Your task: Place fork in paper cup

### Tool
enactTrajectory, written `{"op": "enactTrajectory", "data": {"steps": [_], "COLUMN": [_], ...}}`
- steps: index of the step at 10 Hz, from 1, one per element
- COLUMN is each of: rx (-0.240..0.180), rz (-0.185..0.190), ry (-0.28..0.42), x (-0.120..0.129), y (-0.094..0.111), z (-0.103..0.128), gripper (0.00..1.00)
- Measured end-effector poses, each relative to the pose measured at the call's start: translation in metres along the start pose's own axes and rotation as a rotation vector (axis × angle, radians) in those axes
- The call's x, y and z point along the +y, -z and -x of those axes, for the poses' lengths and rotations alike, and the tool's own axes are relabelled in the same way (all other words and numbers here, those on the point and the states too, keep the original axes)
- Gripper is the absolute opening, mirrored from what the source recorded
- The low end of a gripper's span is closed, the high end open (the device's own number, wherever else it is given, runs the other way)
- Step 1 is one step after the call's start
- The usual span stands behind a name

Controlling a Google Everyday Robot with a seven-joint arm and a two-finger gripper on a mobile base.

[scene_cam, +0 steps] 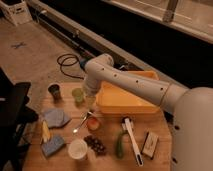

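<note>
The fork (81, 123) is a thin silvery utensil lying flat on the wooden table (107, 159), left of centre. The white paper cup (77, 148) stands upright near the table's front, below the fork. My gripper (90, 103) hangs from the white arm (125, 80) well above the table, a little above and right of the fork, next to the small green cup (77, 95). It holds nothing that I can see.
A yellow bin (125, 97) sits at the back right. A small dark cup (54, 91), a blue-grey cloth (55, 118), a blue sponge (52, 146), an orange fruit (93, 123), dark grapes (95, 144), a green vegetable (120, 145), a white-handled brush (131, 140) and a small box (148, 143) lie around.
</note>
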Motion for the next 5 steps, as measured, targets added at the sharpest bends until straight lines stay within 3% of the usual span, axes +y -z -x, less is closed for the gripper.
{"op": "enactTrajectory", "data": {"steps": [5], "rx": [0.001], "rz": [0.081], "ry": [-0.025], "x": [0.001], "y": [-0.039], "z": [-0.011], "gripper": [0.71]}}
